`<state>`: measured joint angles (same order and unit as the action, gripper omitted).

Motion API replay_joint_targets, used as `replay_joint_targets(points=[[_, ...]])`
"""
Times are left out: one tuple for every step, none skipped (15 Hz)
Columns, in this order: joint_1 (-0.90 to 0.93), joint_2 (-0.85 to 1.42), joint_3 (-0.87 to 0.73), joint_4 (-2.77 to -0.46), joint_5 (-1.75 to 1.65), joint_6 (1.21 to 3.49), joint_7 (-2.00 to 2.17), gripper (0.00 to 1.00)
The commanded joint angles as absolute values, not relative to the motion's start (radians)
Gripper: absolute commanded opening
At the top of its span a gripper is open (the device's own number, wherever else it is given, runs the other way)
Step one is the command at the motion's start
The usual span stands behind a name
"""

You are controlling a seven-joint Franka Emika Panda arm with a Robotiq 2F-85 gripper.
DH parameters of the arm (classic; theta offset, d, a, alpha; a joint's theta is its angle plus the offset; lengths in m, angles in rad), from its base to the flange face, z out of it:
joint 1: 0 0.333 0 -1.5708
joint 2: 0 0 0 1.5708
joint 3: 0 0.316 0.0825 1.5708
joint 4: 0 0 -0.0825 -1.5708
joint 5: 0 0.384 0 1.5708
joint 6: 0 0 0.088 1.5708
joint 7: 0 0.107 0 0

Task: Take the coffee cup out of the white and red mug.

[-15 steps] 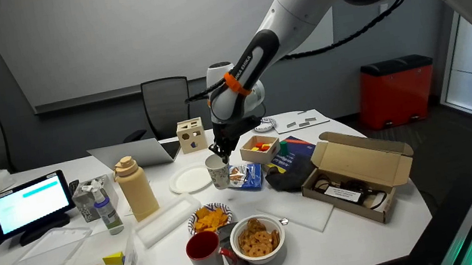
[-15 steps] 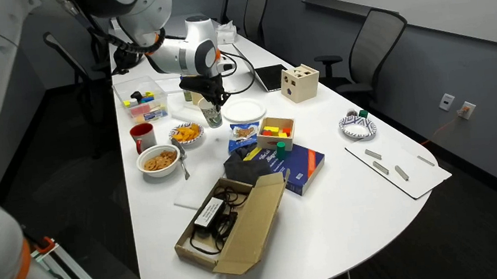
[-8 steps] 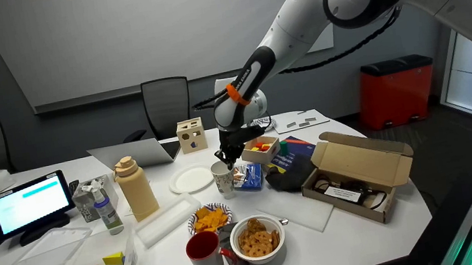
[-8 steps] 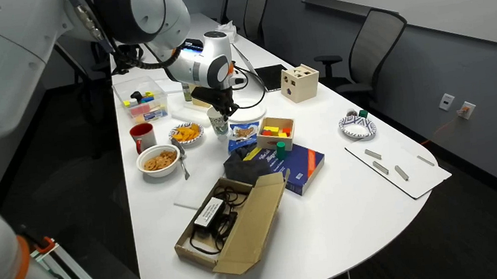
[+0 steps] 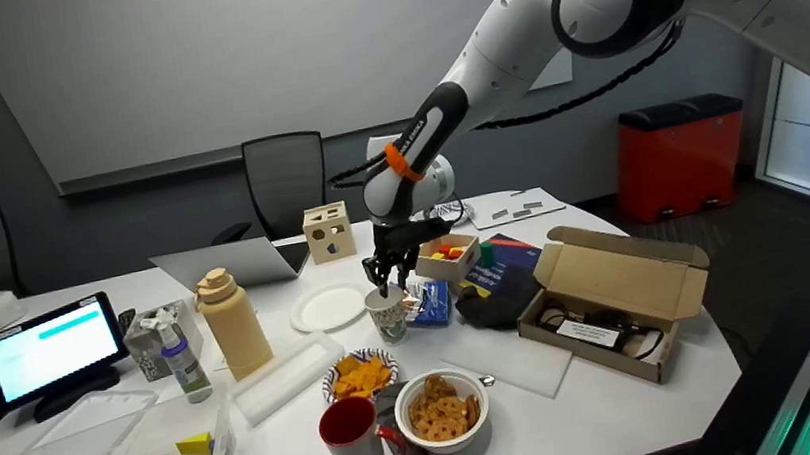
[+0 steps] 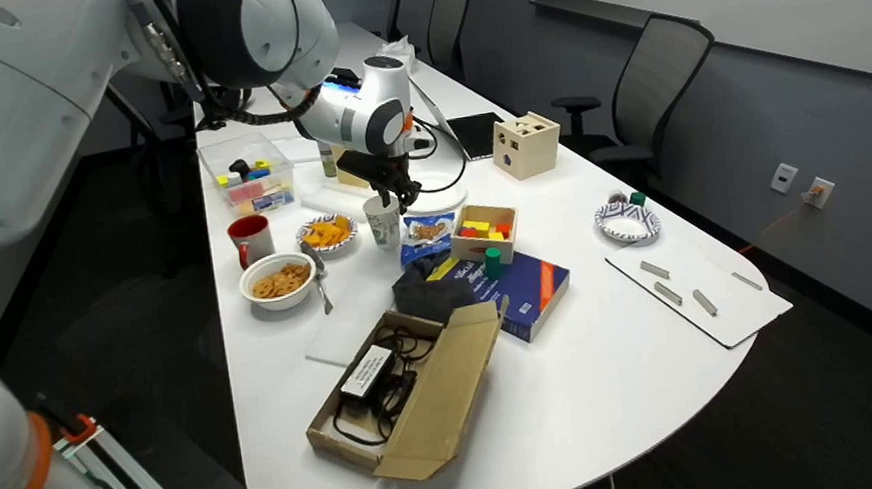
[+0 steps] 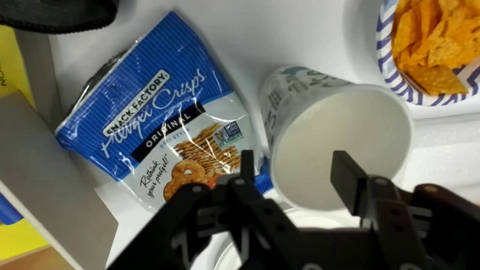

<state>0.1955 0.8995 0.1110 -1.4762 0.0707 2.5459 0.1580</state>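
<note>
A patterned paper coffee cup (image 5: 388,321) stands on the white table in both exterior views, apart from the mug. In the wrist view the pale inside of this cup (image 7: 318,150) faces the camera. My gripper (image 7: 294,163) is open at its rim: one finger (image 7: 347,180) hangs over the mouth, the other is outside the wall beside the pretzel bag. In an exterior view the gripper (image 6: 396,202) sits directly above the cup. The white and red mug (image 5: 358,451), pale outside with red interior and handle, stands near the table's front edge; nothing is visible sticking out of it.
Close to the cup lie a blue pretzel bag (image 7: 157,101), a bowl of orange chips (image 5: 362,378) and a white plate (image 5: 327,308). A bowl of cookies (image 5: 442,412) is beside the mug. A tan bottle (image 5: 233,325) and a wooden tray of blocks (image 5: 447,256) stand farther off.
The arm has carried the cup down and toward the chips side of the bag, onto the table. The jaws, earlier shut on the cup's rim, have since spread apart.
</note>
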Motion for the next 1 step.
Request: replay_joint_targets(points=[[0.206,0.912,0.104,-1.43,0.071,2.523,0.159,0.9]])
